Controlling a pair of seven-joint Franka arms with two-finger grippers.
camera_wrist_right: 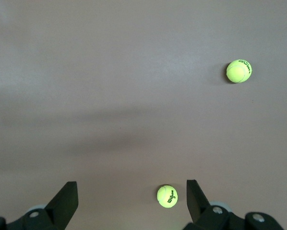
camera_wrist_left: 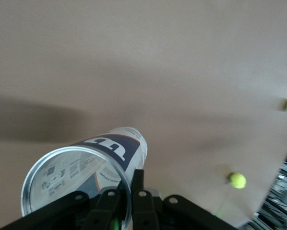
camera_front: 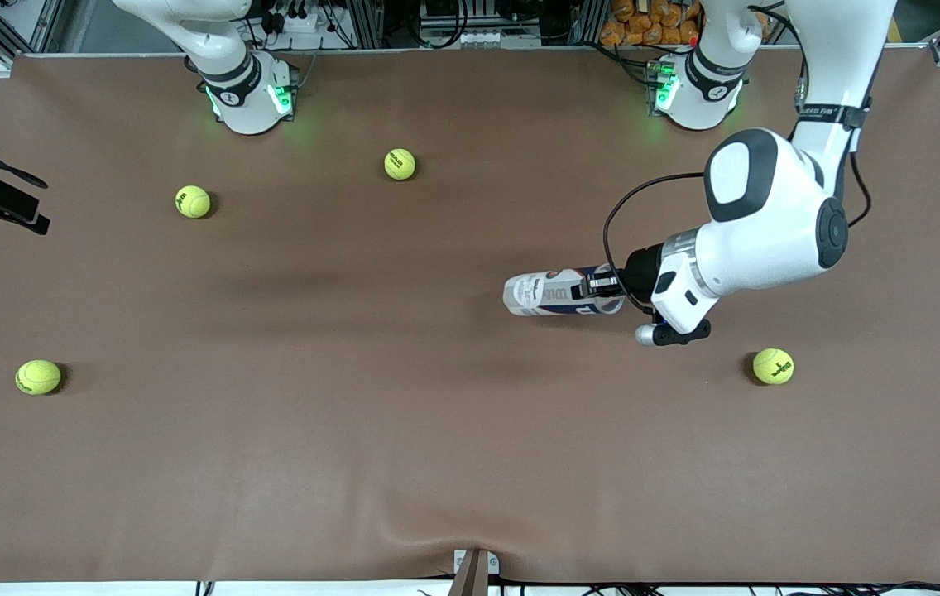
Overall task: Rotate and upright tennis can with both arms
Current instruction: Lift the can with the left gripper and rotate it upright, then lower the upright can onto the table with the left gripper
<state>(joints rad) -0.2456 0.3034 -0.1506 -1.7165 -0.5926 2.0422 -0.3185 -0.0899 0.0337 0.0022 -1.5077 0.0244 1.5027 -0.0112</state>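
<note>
One rim-edge pinch by the left gripper [camera_front: 600, 285] carries the tennis can [camera_front: 557, 291], so slippage is risked; the right gripper [camera_wrist_right: 129, 201] waits spread, partly seen from front.

The right arm [camera_front: 230, 74] is cut off above its base in the front view, but its gripper is partly seen there. The tennis can [camera_front: 557, 291] has one end covered by the left gripper [camera_front: 598, 285]. In the left wrist view the can's rim is clipped by the frame edge.
</note>
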